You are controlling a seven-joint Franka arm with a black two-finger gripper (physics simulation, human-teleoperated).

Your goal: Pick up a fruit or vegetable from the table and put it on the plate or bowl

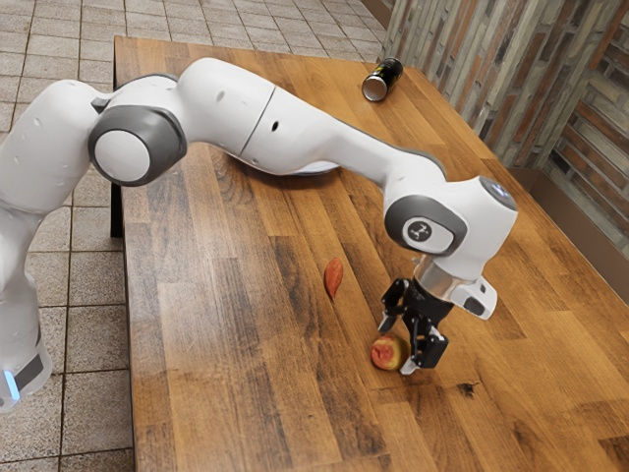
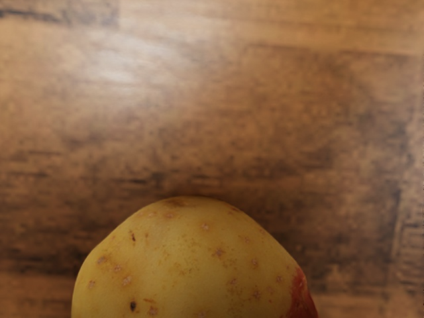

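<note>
fruit (image 2: 192,265), yellow skin with a red blush and small specks, lies on the wooden table (image 1: 246,393) right under the gripper (image 1: 406,346). gripper stands wide, one finger each side of the fruit, no squeeze visible. probably firm, light, smooth and round, so it may roll or slip; best taken gently across its widest middle. farther back a reddish piece (image 1: 334,277) lies apart. white plate (image 1: 313,171) sits beyond, half hidden by the arm. dark can (image 1: 381,79) lies at the far end.
</note>
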